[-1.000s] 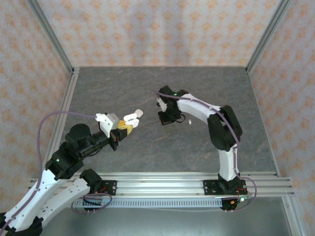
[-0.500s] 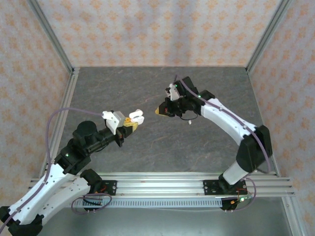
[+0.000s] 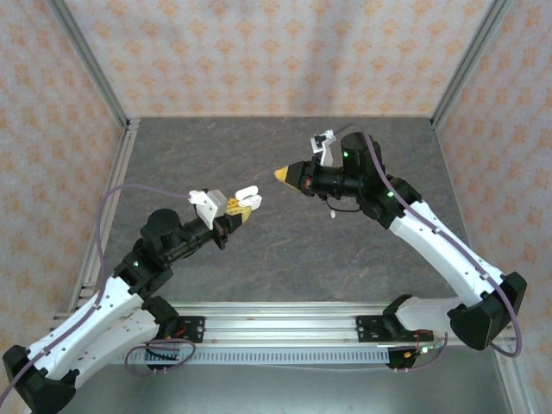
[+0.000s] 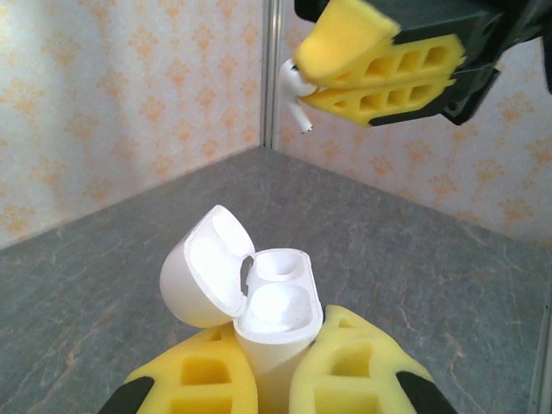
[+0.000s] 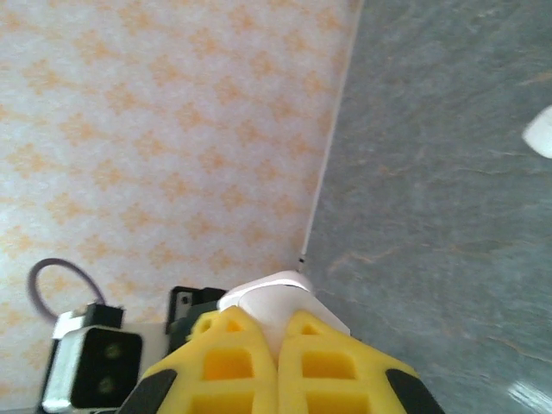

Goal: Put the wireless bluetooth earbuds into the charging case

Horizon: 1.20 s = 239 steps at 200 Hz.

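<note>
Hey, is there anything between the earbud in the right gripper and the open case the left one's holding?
Nothing visible does. In the left wrist view, only open air separates the earbud in the right gripper from the charging case in the left gripper, its lid swung aside.

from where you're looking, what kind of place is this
Probably a robot test cell: left arm and right arm bolted to an aluminium rail, grey stone-look table, patterned wall panels on three sides.
</note>
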Tool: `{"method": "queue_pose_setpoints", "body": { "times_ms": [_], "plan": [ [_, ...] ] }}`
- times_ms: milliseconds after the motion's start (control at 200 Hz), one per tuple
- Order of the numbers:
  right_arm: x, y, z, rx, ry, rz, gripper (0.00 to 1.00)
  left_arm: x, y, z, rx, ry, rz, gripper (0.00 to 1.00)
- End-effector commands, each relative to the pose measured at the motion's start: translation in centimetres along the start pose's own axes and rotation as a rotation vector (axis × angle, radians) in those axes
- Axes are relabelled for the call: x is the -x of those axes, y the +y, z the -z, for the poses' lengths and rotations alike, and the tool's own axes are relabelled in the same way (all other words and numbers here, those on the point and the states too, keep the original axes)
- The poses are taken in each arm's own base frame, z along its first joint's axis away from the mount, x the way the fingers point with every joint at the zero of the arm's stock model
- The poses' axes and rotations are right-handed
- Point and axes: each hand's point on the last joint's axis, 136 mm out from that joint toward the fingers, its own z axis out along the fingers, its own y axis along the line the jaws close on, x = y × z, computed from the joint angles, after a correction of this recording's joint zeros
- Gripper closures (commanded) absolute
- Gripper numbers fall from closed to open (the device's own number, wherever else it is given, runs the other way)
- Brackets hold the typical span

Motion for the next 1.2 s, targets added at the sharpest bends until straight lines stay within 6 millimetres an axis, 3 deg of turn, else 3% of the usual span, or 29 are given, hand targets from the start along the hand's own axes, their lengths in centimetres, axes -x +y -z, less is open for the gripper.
{"method": "queue_pose_setpoints", "body": {
  "times_ms": [0, 230, 370, 680, 1191],
  "plan": [
    [0.2, 2.7, -0.4, 0.089, -0.035, -0.016, 0.99, 1.9, 0.4, -0.1, 0.025, -0.100, 0.002, 1.00],
    [-1.1, 5.8, -3.0, 0.200, 0.008, -0.035, 0.99, 2.4, 0.9, -0.3, 0.044, -0.141, 0.010, 1.00],
    [-1.8, 6.5, -4.1, 0.226, 0.031, -0.042, 0.99, 2.6, 1.0, -0.3, 0.055, -0.144, 0.001, 1.00],
    [-3.0, 5.7, -6.0, 0.222, 0.065, -0.076, 1.00, 3.0, 1.2, -0.3, 0.064, -0.157, 0.001, 1.00],
    [-3.9, 5.3, -5.6, 0.223, 0.087, -0.108, 1.00, 3.4, 1.3, -0.3, 0.074, -0.170, -0.010, 1.00]
  ]
}}
